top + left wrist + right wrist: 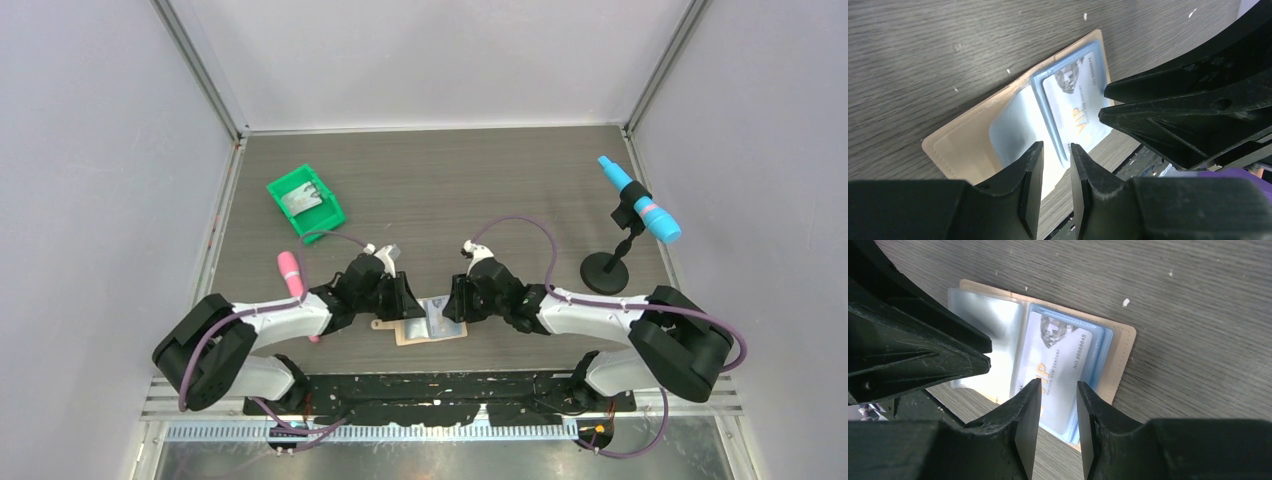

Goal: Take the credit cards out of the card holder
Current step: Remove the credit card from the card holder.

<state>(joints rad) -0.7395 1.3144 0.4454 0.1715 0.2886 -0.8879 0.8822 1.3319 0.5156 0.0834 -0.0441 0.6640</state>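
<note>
The tan card holder (432,328) lies spread open on the table, its blue inner panels facing up. A pale credit card (1053,355) printed with "VIP" sits in the right-hand sleeve, also seen in the left wrist view (1073,105). The other side shows a clear, glossy sleeve (1013,125). My left gripper (414,308) hovers low over the holder's left half, jaws a narrow gap apart with nothing between them (1056,150). My right gripper (450,310) faces it over the card, jaws likewise slightly apart and empty (1058,387). Other cards are hidden.
A green bin (305,200) stands at the back left. A pink object (290,272) lies beside my left arm. A blue microphone-like thing (640,208) on a black stand (605,272) is at the right. The near table edge runs just in front of the holder.
</note>
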